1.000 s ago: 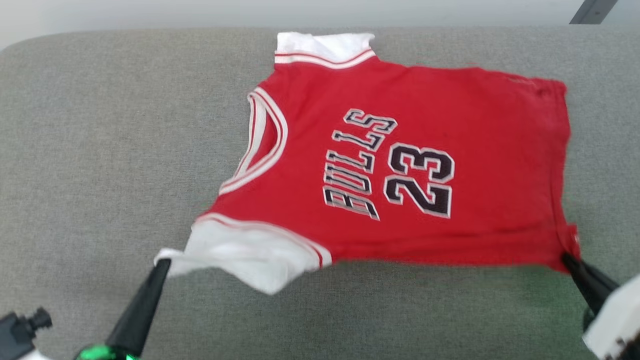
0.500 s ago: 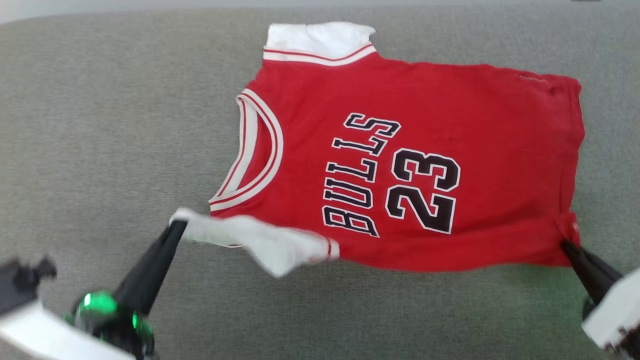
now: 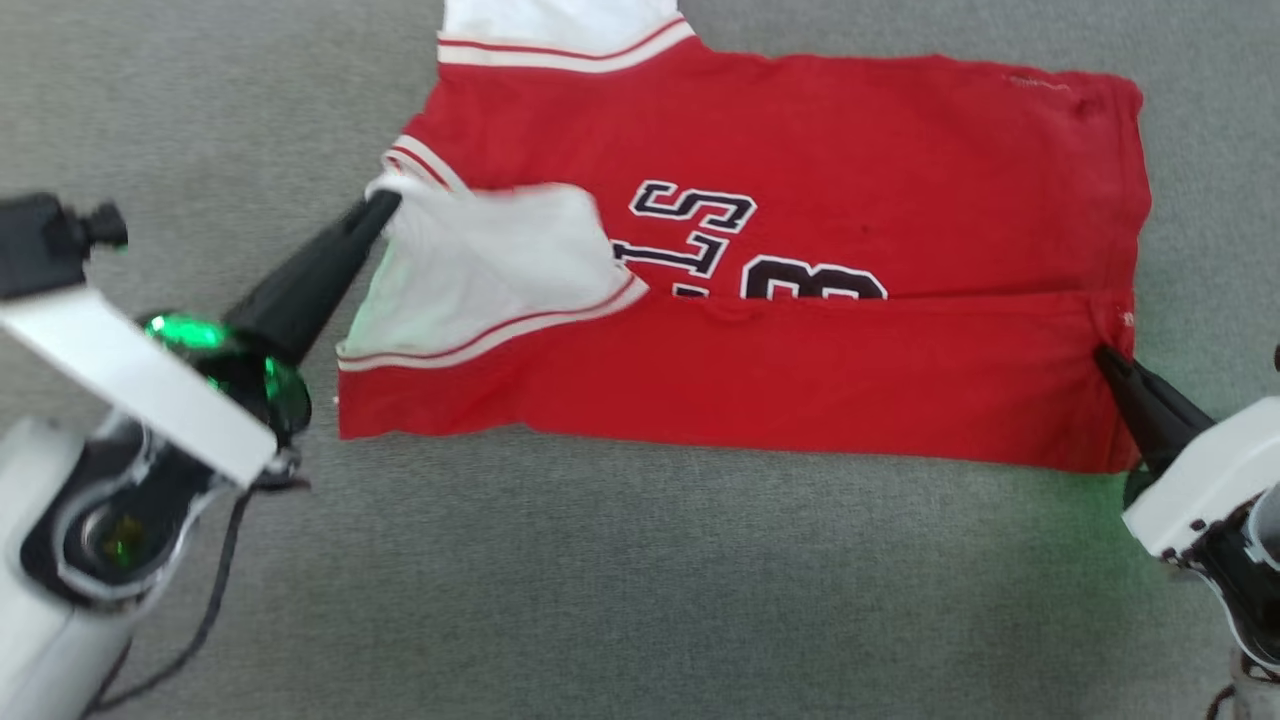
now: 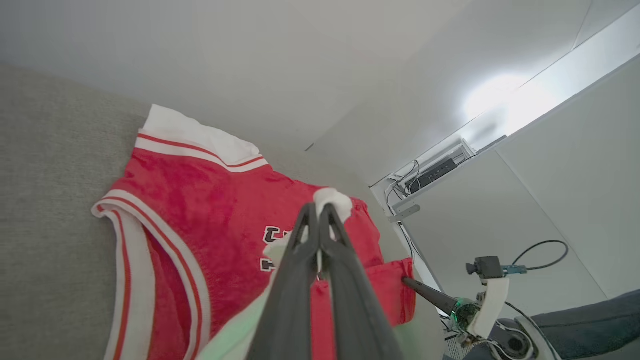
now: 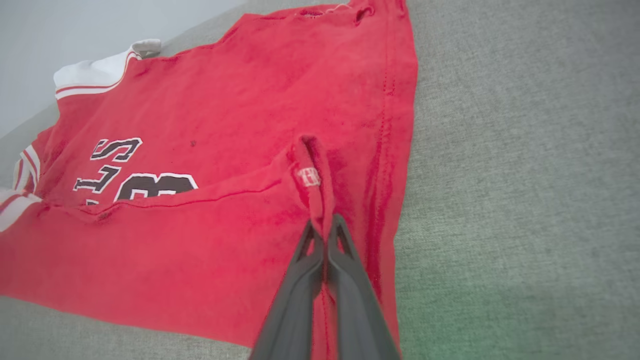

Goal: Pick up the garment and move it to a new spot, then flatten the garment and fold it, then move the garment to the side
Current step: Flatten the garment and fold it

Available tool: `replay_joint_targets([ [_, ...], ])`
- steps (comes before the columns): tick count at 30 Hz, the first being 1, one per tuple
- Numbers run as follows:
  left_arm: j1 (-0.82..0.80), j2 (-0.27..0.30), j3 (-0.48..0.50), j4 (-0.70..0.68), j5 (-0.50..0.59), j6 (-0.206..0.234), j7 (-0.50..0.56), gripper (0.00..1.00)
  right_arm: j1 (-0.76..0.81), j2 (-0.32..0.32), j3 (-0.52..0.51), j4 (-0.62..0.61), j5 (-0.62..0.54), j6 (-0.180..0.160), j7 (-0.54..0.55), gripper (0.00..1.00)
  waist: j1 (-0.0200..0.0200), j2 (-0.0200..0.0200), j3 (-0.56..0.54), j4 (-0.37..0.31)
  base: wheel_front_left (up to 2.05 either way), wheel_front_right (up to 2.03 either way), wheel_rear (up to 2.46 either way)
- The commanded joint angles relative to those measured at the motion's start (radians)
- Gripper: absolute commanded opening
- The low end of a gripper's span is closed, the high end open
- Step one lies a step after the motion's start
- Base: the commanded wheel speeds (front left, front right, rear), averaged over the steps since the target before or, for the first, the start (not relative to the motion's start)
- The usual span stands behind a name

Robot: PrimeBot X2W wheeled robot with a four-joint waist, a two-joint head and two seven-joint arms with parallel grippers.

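on grey cushion [image 3: 640,600] | garment [image 3: 800,380] half-folded | left gripper [image 3: 385,205] pinches sleeve | right gripper [image 3: 1105,355] pinches hem

garment [image 3: 900,150], black letters "LS", number half covered by fold

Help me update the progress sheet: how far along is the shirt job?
Done: the garment lies spread on the gray cushion. In hand: the left gripper, shut on the white sleeve, and the right gripper, shut on the hem corner, have the near edge laid over half the print, a first fold. Left: release, more folds, the move aside.
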Motion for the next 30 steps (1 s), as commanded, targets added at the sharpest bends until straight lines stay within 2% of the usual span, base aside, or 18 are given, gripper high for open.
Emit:
replay_joint_targets([
  [1, -0.031, -0.003, -0.008, 0.027, -0.001, 0.002, 0.011, 0.00, -0.014, 0.007, -0.002, 0.010, -0.005, -0.001, -0.017, 0.00, 0.0000, 0.0000, 0.017, -0.015, 0.00, 0.00, 0.00],
  [10, -0.128, -0.005, -0.057, 0.221, 0.001, 0.002, 0.008, 0.00, -0.067, 0.018, 0.034, 0.106, -0.029, -0.001, -0.086, 0.00, 0.0000, 0.0000, 0.057, -0.047, 0.00, 0.00, 0.00],
  [17, -0.143, 0.013, -0.121, 0.296, 0.037, 0.002, -0.027, 0.00, -0.082, 0.021, 0.072, 0.191, -0.052, -0.001, -0.121, 0.00, 0.0000, 0.0000, 0.062, -0.055, 0.00, 0.00, 0.00],
  [18, -0.148, 0.016, -0.134, 0.299, 0.043, 0.002, -0.034, 0.00, -0.082, 0.019, 0.075, 0.199, -0.054, -0.001, -0.128, 0.16, 0.0000, 0.0000, 0.061, -0.054, 0.00, 0.00, 0.00],
  [19, -0.153, 0.019, -0.147, 0.299, 0.050, 0.002, -0.037, 0.02, -0.083, 0.018, 0.077, 0.204, -0.056, -0.001, -0.133, 0.38, 0.0000, 0.0000, 0.059, -0.053, 0.00, 0.00, 0.00],
  [20, -0.160, 0.025, -0.158, 0.297, 0.056, 0.002, -0.042, 0.18, -0.084, 0.017, 0.077, 0.207, -0.057, -0.001, -0.141, 0.60, 0.0000, 0.0000, 0.056, -0.052, 0.00, 0.00, 0.00],
  [21, -0.164, 0.031, -0.171, 0.292, 0.061, 0.002, -0.047, 0.34, -0.086, 0.017, 0.075, 0.210, -0.057, -0.001, -0.149, 0.98, 0.0000, 0.0000, 0.051, -0.052, 0.00, 0.00, 0.00],
  [22, -0.167, 0.036, -0.184, 0.284, 0.063, 0.002, -0.051, 0.45, -0.085, 0.016, 0.072, 0.210, -0.056, -0.001, -0.156, 1.00, 0.0000, 0.0000, 0.045, -0.051, 0.00, 0.00, 0.00],
  [23, -0.175, 0.044, -0.195, 0.277, 0.066, 0.002, -0.054, 0.49, -0.083, 0.013, 0.072, 0.209, -0.052, -0.001, -0.158, 1.00, 0.0000, 0.0000, 0.038, -0.050, 0.00, 0.00, 0.00],
  [25, -0.181, 0.054, -0.208, 0.268, 0.072, 0.002, -0.059, 0.49, -0.079, 0.009, 0.071, 0.204, -0.052, -0.001, -0.164, 1.00, 0.0000, 0.0000, 0.030, -0.049, 0.00, 0.00, 0.00],
  [26, -0.190, 0.078, -0.241, 0.246, 0.082, 0.002, -0.063, 0.75, -0.068, 0.002, 0.070, 0.188, -0.057, -0.001, -0.172, 1.00, 0.0000, 0.0000, 0.012, -0.046, 0.00, 0.00, 0.00],
  [27, -0.190, 0.078, -0.241, 0.246, 0.082, 0.002, -0.063, 0.75, -0.068, 0.002, 0.070, 0.188, -0.057, -0.001, -0.172, 1.00, 0.0000, 0.0000, 0.012, -0.046, 0.00, 0.00, 0.00],
  [28, -0.197, 0.094, -0.256, 0.237, 0.096, 0.002, -0.069, 0.87, -0.062, 0.000, 0.070, 0.177, -0.060, -0.001, -0.177, 1.00, 0.0000, 0.0000, 0.001, -0.046, 0.00, 0.00, 0.00],
  [29, -0.204, 0.111, -0.276, 0.226, 0.116, 0.002, -0.071, 0.90, -0.058, -0.001, 0.066, 0.168, -0.061, -0.001, -0.181, 1.00, 0.0000, 0.0000, -0.010, -0.045, 0.00, 0.00, 0.00],
  [30, -0.210, 0.128, -0.300, 0.213, 0.136, 0.002, -0.074, 1.00, -0.052, -0.003, 0.063, 0.159, -0.061, -0.001, -0.181, 1.00, 0.0000, 0.0000, -0.020, -0.044, 0.00, 0.00, 0.00],
])
